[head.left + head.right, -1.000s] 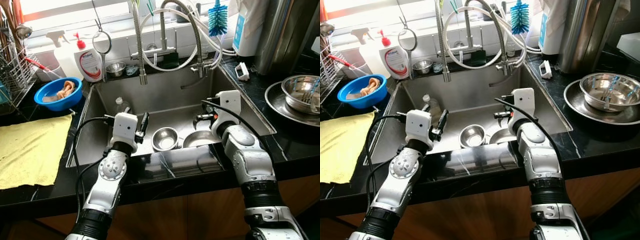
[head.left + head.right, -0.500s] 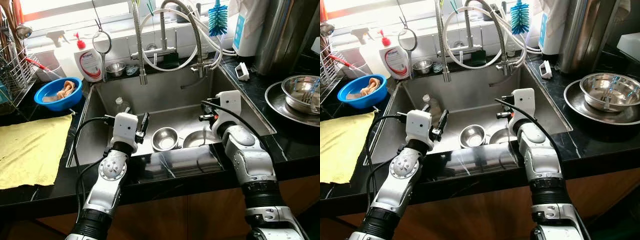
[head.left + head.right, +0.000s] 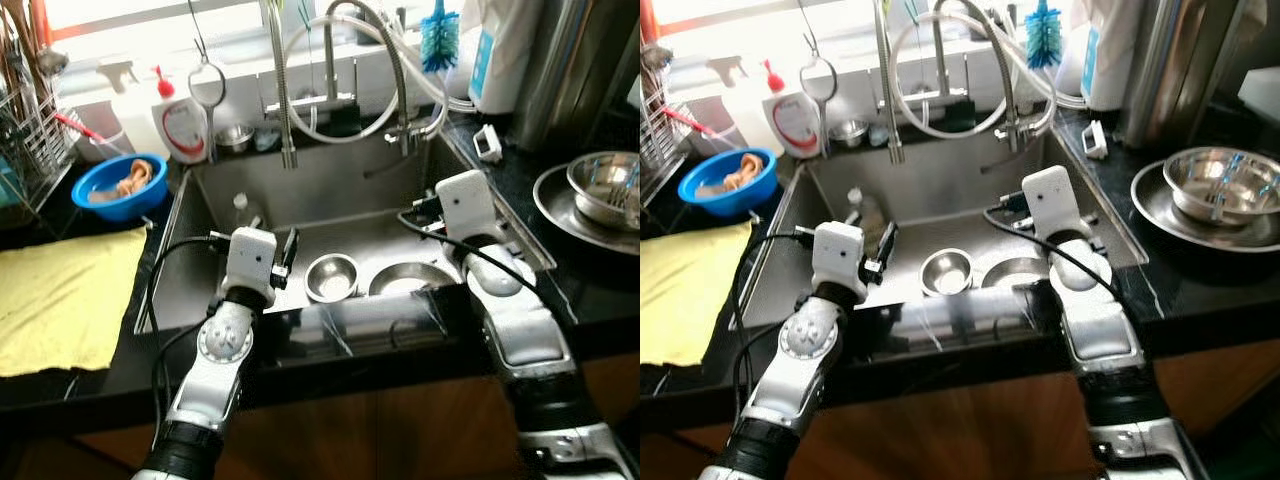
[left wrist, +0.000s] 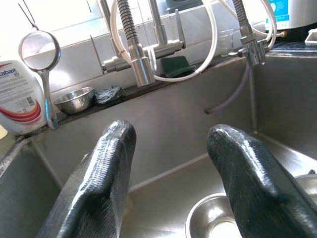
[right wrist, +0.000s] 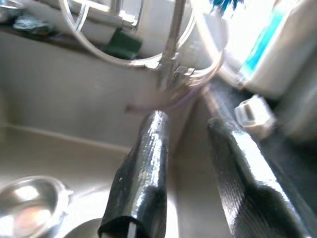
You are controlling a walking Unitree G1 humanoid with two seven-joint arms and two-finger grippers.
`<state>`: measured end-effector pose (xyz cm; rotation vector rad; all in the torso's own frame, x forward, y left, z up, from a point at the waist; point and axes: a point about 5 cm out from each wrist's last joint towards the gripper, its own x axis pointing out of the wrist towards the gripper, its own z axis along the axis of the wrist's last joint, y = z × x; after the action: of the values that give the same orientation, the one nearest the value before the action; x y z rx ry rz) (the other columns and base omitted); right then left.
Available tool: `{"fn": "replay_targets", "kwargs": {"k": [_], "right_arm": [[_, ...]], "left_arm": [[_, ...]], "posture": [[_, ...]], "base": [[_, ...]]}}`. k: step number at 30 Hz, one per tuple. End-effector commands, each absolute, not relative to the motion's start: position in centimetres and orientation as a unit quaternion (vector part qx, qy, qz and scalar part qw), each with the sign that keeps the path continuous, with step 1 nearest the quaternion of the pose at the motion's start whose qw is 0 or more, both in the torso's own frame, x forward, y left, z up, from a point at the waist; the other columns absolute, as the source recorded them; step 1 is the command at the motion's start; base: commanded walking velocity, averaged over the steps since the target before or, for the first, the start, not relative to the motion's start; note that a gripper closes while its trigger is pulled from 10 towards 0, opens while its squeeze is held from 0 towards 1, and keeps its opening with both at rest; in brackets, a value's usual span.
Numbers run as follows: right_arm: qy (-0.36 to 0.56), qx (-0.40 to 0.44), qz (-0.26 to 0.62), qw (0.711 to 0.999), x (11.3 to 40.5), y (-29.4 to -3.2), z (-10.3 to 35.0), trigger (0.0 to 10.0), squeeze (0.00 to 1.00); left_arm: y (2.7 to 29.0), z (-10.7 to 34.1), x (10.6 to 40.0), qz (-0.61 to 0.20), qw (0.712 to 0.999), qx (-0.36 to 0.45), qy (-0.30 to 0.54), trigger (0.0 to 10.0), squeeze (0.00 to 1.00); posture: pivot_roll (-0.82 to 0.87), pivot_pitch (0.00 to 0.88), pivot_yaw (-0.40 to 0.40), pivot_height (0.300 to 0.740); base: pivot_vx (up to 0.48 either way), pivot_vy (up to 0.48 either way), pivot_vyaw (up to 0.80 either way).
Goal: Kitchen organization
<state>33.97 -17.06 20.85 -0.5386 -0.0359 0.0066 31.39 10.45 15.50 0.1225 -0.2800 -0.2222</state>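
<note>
Where both hands hover parted, two steel bowls point(image 3: 331, 276) in sink point(image 3: 330, 195)

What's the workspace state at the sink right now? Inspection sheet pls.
Surface: steel sink set in a black counter; yellow cloth on the counter at the robot's left.
Job's things: small bowl and large bowl side by side on the sink floor; bottle at the sink's back left.
Clutter: blue bowl, soap bottle, strainer, brush, stacked steel bowls at right.
Grippers: left gripper open, above the sink near the small bowl; right gripper open, over the sink's right side. Both empty.
Cables: black leads looped on both wrists; white hose coiled round the faucet.
Surroundings: dish rack far left, window behind.
</note>
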Motion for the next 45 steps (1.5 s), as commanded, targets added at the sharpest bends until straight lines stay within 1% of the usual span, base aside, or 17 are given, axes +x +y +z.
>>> {"fn": "replay_targets", "kwargs": {"k": [1, 6, 7, 8, 9, 10, 11, 14, 15, 16, 26, 28, 30, 31, 38, 45], "right_arm": [[-0.014, -0.318, 0.007, 0.948, 32.9, -17.0, 20.9, 10.0, 0.00], [0.006, -0.401, -0.015, 0.916, 30.7, -18.6, 21.0, 10.0, 0.00], [0.014, -0.413, -0.017, 0.910, 30.3, -19.0, 21.0, 10.0, 0.61], [0.029, -0.428, -0.025, 0.903, 29.7, -19.7, 21.0, 10.0, 1.00], [0.036, -0.457, -0.040, 0.888, 29.3, -20.5, 21.2, 10.0, 1.00], [0.036, -0.457, -0.040, 0.888, 29.3, -20.5, 21.2, 10.0, 1.00], [0.038, -0.473, -0.048, 0.879, 29.2, -21.0, 21.3, 10.0, 1.00], [0.047, -0.488, -0.055, 0.870, 29.0, -21.5, 21.3, 10.0, 1.00], [0.052, -0.491, -0.056, 0.868, 28.9, -21.6, 21.3, 10.0, 0.43], [0.057, -0.497, -0.055, 0.864, 28.8, -21.7, 21.2, 10.0, 0.00], [0.081, -0.511, -0.054, 0.854, 28.9, -22.0, 20.8, 10.0, 0.00], [0.081, -0.518, -0.056, 0.849, 28.8, -22.1, 20.9, 10.0, 0.00], [0.080, -0.532, -0.064, 0.840, 28.7, -22.4, 21.1, 10.0, 0.00], [0.072, -0.544, -0.082, 0.832, 28.7, -22.8, 21.6, 10.0, 0.00], [0.044, -0.539, -0.125, 0.832, 28.6, -23.2, 23.2, 10.0, 0.00], [0.055, -0.537, -0.136, 0.831, 28.5, -23.6, 22.9, 10.0, 0.00]], "left_arm": [[10.7, 15.3, 31.4, -0.112, 0.982, 0.071, -0.132, 10.0, 0.00], [10.5, 15.2, 31.4, -0.115, 0.982, 0.070, -0.130, 10.0, 0.00], [10.5, 15.2, 31.4, -0.116, 0.982, 0.070, -0.129, 10.0, 0.00], [10.5, 15.2, 31.4, -0.118, 0.982, 0.070, -0.127, 10.0, 0.00], [10.4, 15.1, 31.4, -0.120, 0.982, 0.070, -0.126, 10.0, 0.00], [10.4, 15.1, 31.4, -0.120, 0.982, 0.070, -0.126, 10.0, 0.00], [10.3, 15.1, 31.4, -0.121, 0.982, 0.069, -0.125, 10.0, 0.00], [10.2, 15.1, 31.5, -0.123, 0.982, 0.069, -0.125, 10.0, 0.00], [10.2, 15.1, 31.5, -0.124, 0.982, 0.069, -0.125, 10.0, 0.00], [10.2, 15.1, 31.5, -0.124, 0.982, 0.069, -0.125, 10.0, 0.00], [10.6, 15.1, 31.4, -0.117, 0.983, 0.070, -0.124, 10.0, 0.00], [10.6, 15.0, 31.4, -0.118, 0.983, 0.070, -0.123, 10.0, 0.00], [10.5, 15.0, 31.4, -0.118, 0.983, 0.070, -0.123, 10.0, 0.00], [10.5, 15.0, 31.4, -0.119, 0.983, 0.069, -0.123, 10.0, 0.00], [10.5, 15.0, 31.5, -0.120, 0.983, 0.070, -0.123, 10.0, 0.00], [10.5, 15.0, 31.5, -0.121, 0.983, 0.071, -0.122, 10.0, 0.00]], "posture": [[-0.22, 0.000, 0.143, 0.740], [-0.24, 0.000, 0.153, 0.740], [-0.24, 0.000, 0.153, 0.740], [-0.24, 0.000, 0.154, 0.740], [-0.24, 0.000, 0.156, 0.740], [-0.24, 0.000, 0.156, 0.740], [-0.25, 0.000, 0.158, 0.740], [-0.25, 0.000, 0.158, 0.740], [-0.25, 0.000, 0.157, 0.740], [-0.24, 0.000, 0.155, 0.740], [-0.23, 0.000, 0.151, 0.740], [-0.24, 0.000, 0.151, 0.740], [-0.24, 0.000, 0.151, 0.740], [-0.24, 0.000, 0.151, 0.740], [-0.24, 0.000, 0.155, 0.740], [-0.23, 0.000, 0.155, 0.740]], "base": [[0.000, 0.000, 0.00], [0.000, 0.000, 0.00], [0.000, 0.000, 0.00], [0.000, 0.000, 0.00], [0.000, 0.000, 0.00], [0.000, 0.000, 0.00], [0.000, 0.000, 0.00], [0.000, 0.000, 0.00], [0.000, 0.000, 0.00], [0.000, 0.000, 0.00], [0.000, 0.000, 0.00], [0.000, 0.000, 0.00], [0.000, 0.000, 0.00], [0.000, 0.000, 0.00], [0.000, 0.000, 0.00], [0.000, 0.000, 0.00]]}}
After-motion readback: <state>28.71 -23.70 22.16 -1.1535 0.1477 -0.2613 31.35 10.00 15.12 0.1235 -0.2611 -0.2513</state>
